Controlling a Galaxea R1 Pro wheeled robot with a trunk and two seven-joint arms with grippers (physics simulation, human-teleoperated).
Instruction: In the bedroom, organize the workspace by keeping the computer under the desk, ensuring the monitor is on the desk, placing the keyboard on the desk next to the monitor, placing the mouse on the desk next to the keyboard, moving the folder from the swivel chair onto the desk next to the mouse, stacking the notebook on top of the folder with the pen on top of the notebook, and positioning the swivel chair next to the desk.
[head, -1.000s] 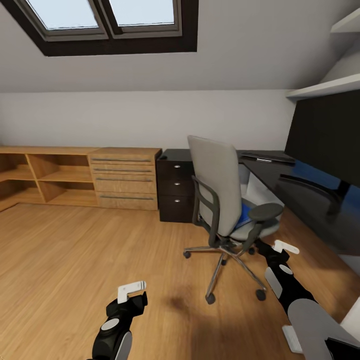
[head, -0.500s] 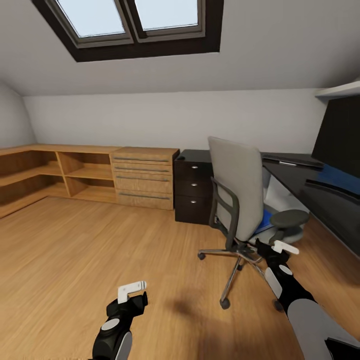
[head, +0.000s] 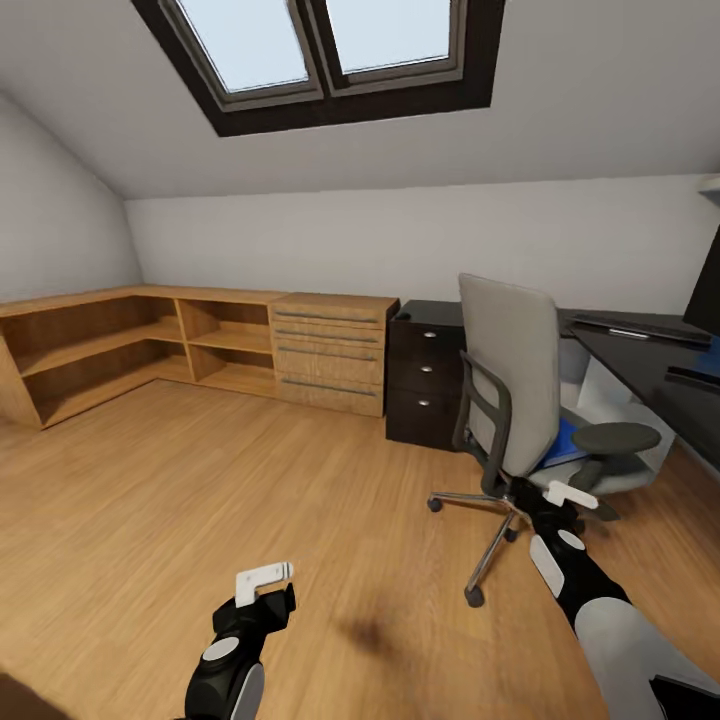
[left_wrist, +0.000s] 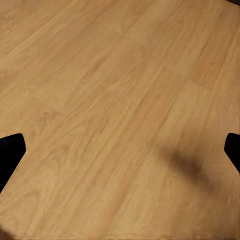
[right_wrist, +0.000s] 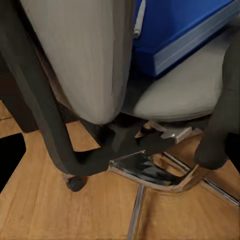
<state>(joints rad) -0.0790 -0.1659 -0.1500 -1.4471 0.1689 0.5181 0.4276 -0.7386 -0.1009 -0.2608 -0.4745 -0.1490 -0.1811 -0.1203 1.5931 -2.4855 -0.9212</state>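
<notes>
Wood plank floor (head: 200, 500) across most of the head view; white walls, sloped ceiling with dark-framed skylight (head: 330, 50).

Long light-wood open shelf unit (head: 110, 345) along the left and far walls, shelves bare as far as visible. Light-wood dresser with grey bar handles (head: 330, 352) next to it, drawers closed.

Glossy black L-shaped desk (head: 640, 375) at right, cut off by the frame edge. Black drawer block with round silver knobs (head: 425, 385) at its left end, drawers closed. Slim dark keyboard with grey rim (head: 640, 328) flat on the far part of the top, long axis running along the back wall. Black monitor (head: 705, 300) barely in frame at the right edge, mostly cut off.

Grey swivel chair with black armrests and chrome star base (head: 530, 420) just left of the desk, backrest toward the camera, seat facing the desk. Flat bright blue folder (head: 562, 443) lying on the seat, mostly hidden behind the backrest; in the right wrist view folder (right_wrist: 185, 30) flat on the grey seat, corner overhanging toward the armrest. Thin grey item at the folder's edge, too unclear to identify.

Left gripper (head: 266, 578) low over bare floor, nothing held; fingers at the edges of its wrist view, wide apart. Right gripper (head: 565, 495) just behind the chair, above seat level; spread of its fingers impossible to tell.
</notes>
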